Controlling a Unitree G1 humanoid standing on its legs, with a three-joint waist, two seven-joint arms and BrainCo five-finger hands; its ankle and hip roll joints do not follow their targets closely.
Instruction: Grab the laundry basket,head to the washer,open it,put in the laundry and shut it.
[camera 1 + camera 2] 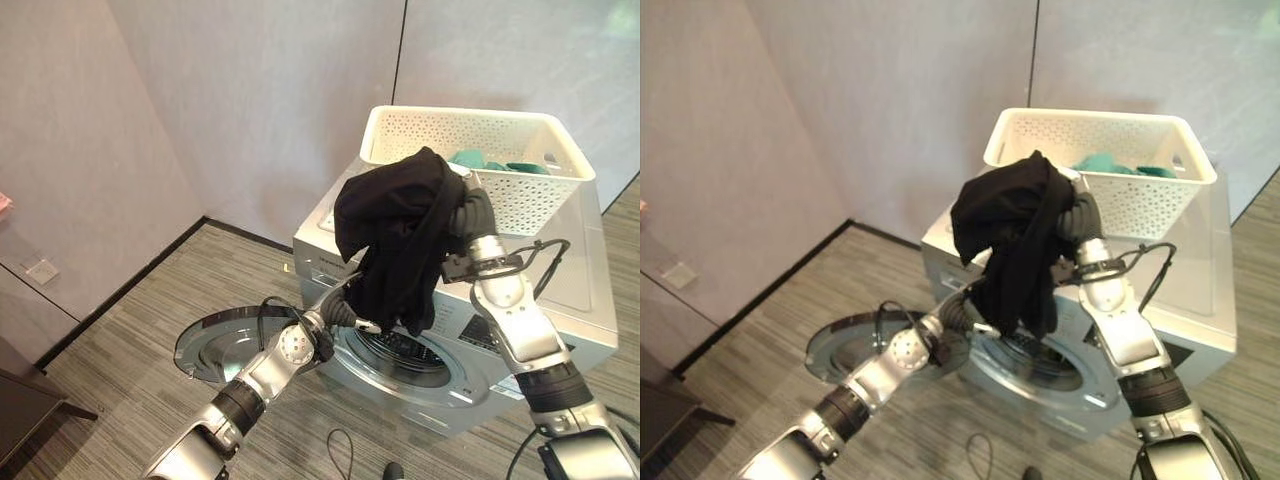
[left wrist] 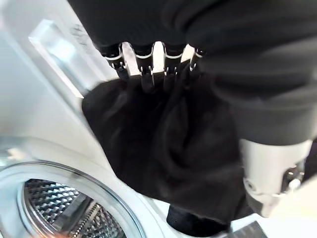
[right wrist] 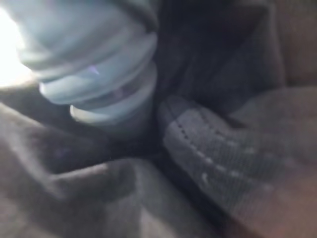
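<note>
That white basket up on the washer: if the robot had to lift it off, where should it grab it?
Probably by the top rim of the white basket, on its near long side, reaching up from the front. The rim flares outward like a lip for fingers to hook under, and the washer leaves that side open. A handle hole is discernible in the basket's right end.

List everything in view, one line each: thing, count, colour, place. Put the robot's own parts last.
washer: one, silver-grey, on the striped floor by the wall corner.
washer door: one, round, swung open to the washer's left.
drum: one, metal, open at the washer's front.
laundry basket: one, white, on top of the washer.
teal laundry: some, inside the basket.
black garment: one, hanging above the drum opening.
right robot hand: raised by the basket, wrapped in the garment.
left robot hand: fingers against the garment's lower part.
</note>
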